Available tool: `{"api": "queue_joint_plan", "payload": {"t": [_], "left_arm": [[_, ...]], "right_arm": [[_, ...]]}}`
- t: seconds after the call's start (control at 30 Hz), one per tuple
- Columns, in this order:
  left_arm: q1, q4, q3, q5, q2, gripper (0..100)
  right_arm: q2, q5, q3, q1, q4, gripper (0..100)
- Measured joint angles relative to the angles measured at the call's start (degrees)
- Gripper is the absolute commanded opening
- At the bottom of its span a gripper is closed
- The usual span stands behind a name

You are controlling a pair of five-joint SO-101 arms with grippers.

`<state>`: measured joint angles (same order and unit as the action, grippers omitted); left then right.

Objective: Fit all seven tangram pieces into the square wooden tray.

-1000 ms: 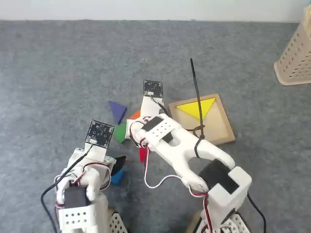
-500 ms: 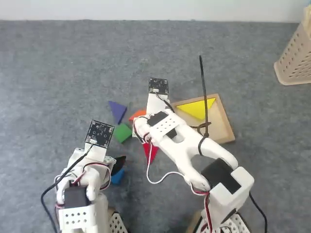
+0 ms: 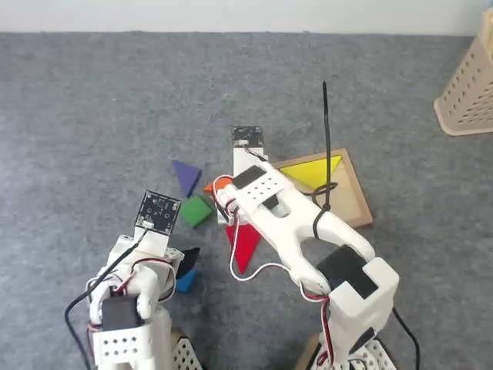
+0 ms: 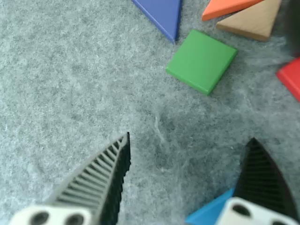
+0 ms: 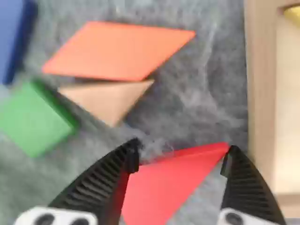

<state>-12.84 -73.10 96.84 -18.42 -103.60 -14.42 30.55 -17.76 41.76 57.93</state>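
The square wooden tray (image 3: 350, 206) holds a yellow triangle (image 3: 312, 171). On the carpet left of it lie a red triangle (image 3: 245, 245), an orange parallelogram (image 5: 117, 49), a plain wooden triangle (image 5: 105, 98), a green square (image 3: 196, 210), a purple triangle (image 3: 186, 176) and a blue piece (image 3: 185, 280). My right gripper (image 5: 183, 146) is closed on the red triangle (image 5: 168, 185), one finger on each side of it. Nearer the front edge, my left gripper (image 4: 189, 138) is open over bare carpet, short of the green square (image 4: 201, 61), with the blue piece (image 4: 211, 215) by one finger.
A perforated beige container (image 3: 470, 85) stands at the far right. A black cable tie (image 3: 326, 146) sticks up from the right arm over the tray. Open grey carpet stretches across the back and left.
The right arm has shifted to the right and back, and much more of the red triangle shows from under it. The left arm has not moved.
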Motion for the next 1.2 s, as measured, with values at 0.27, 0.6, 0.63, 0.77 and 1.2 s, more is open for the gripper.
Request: {"api": "queue_joint_plan", "payload": {"t": [0.27, 0.6, 0.63, 0.77, 1.2], "left_arm": [[0.0, 0.0, 0.0, 0.0, 0.0, 35], [0.0, 0.0, 0.0, 0.0, 0.0, 35], [0.0, 0.0, 0.0, 0.0, 0.0, 35], [0.0, 0.0, 0.0, 0.0, 0.0, 35], [0.0, 0.0, 0.0, 0.0, 0.0, 35]], "right_arm": [[7.8, -8.4, -1.6, 0.0, 3.0, 28.6], [14.4, -8.7, -10.8, 5.6, -2.3, 33.6], [14.3, -8.7, -10.9, 6.6, -3.4, 30.1], [11.5, -4.2, -10.9, 7.2, -8.1, 23.6], [9.8, 1.8, -10.9, 6.9, -7.5, 30.8]]}}
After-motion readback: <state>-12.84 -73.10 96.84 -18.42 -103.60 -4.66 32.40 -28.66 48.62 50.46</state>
